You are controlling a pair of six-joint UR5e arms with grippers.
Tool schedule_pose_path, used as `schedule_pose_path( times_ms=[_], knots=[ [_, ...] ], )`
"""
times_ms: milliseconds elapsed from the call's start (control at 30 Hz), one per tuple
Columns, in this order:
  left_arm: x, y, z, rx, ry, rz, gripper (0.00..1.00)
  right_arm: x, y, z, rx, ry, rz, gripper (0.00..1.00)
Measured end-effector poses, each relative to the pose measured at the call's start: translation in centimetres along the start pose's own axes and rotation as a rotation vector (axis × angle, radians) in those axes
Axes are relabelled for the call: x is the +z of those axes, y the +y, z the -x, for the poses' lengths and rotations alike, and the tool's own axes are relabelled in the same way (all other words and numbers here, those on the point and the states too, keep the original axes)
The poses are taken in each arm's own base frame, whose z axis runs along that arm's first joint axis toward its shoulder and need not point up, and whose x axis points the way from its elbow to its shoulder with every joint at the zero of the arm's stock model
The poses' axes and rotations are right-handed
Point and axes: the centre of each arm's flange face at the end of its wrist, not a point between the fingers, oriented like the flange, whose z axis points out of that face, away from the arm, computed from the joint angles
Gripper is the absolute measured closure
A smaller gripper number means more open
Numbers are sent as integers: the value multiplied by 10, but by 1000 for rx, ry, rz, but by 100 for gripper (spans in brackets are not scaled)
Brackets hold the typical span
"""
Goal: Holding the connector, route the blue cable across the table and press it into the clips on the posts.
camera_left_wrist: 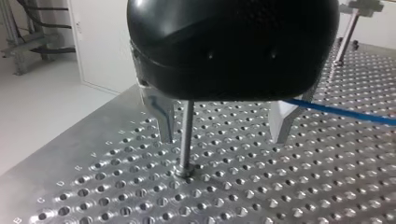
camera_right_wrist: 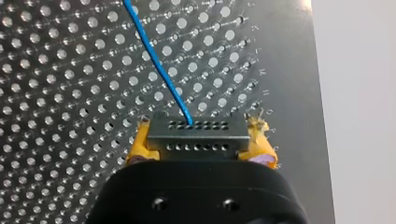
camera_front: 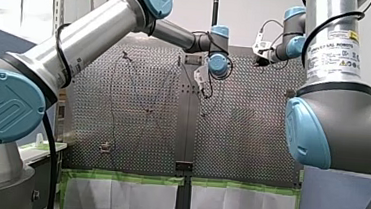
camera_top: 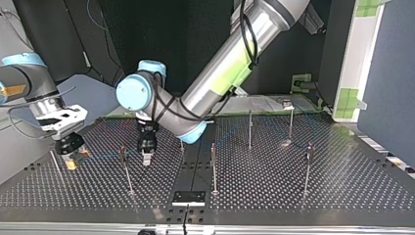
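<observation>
On perf. metal table [camera_top: 293, 191], R jaws grip connector [camera_right_wrist: 196, 134], L jaws released, dark backdrop [camera_top: 147, 29].

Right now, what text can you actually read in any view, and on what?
"UNIVERSAL ROBOTS": label on my right arm; its fine print and yellow warning signs are too small to read.
Logo, no readable letters: blue cap on my left arm.
Stamped letters along the table edge: some readable, such as C and D.
</observation>
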Motion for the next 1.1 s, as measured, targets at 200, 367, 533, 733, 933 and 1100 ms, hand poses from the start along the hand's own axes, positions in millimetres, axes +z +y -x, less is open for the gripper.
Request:
schedule_pose_path(
  times_ms=[200, 367, 533, 733, 933, 1100],
  knots=[
    [-11, -1, -4, 17, 34, 35, 0, 0, -2, 1, 0, -2, -2, 100],
    [-29, -6, -5, 29, 66, 60, 0, 0, -3, 1, 0, -4, -5, 100],
    [-49, -12, 2, 55, 99, 49, 0, 0, -4, 1, 0, -5, -6, 100],
    [-67, -24, 13, 52, 95, -2, 0, 0, -6, 1, 0, -6, -8, 100],
    [-79, -25, 32, 43, 49, -4, 0, 0, -6, 2, 1, -7, -8, 100],
    [-90, -26, 47, 42, 13, -12, 0, 1, -8, 2, 1, -8, -11, 100]
  ],
)
